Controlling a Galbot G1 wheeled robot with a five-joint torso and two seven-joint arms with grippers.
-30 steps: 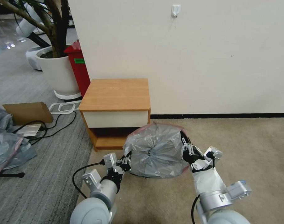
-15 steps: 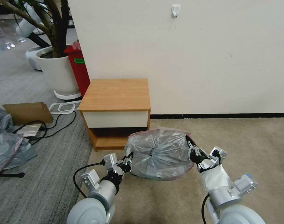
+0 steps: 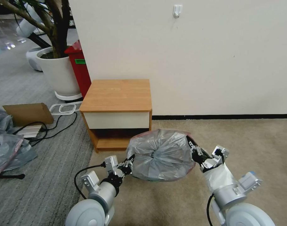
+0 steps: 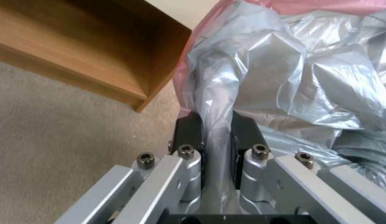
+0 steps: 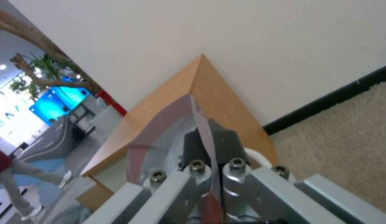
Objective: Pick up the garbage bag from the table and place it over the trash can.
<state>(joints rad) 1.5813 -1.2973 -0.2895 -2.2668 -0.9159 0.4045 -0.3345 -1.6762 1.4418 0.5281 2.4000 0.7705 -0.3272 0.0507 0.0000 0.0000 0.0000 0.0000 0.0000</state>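
Note:
The garbage bag (image 3: 160, 153), crinkled grey plastic with a pinkish-red rim, hangs stretched between my two grippers low over the beige carpet, just in front of the table (image 3: 118, 94). My left gripper (image 3: 128, 163) is shut on the bag's left edge; in the left wrist view its black fingers (image 4: 188, 130) pinch a fold of the bag (image 4: 304, 77). At the bag's right edge, my right gripper (image 3: 194, 151) is shut on it; the right wrist view shows the pink rim (image 5: 160, 133) clamped between its pads (image 5: 226, 140). The trash can is hidden.
A red bin (image 3: 79, 67) and a white plant pot (image 3: 58, 73) stand left of the table by the wall. A cardboard box (image 3: 28, 113), cables (image 3: 55, 125) and a heap of plastic (image 3: 6, 144) lie on the grey floor at left. Open carpet (image 3: 250, 147) lies to the right.
My right gripper has moved outward to the right, pulling the bag wider, and the bag has sunk a little. The left gripper has hardly moved.

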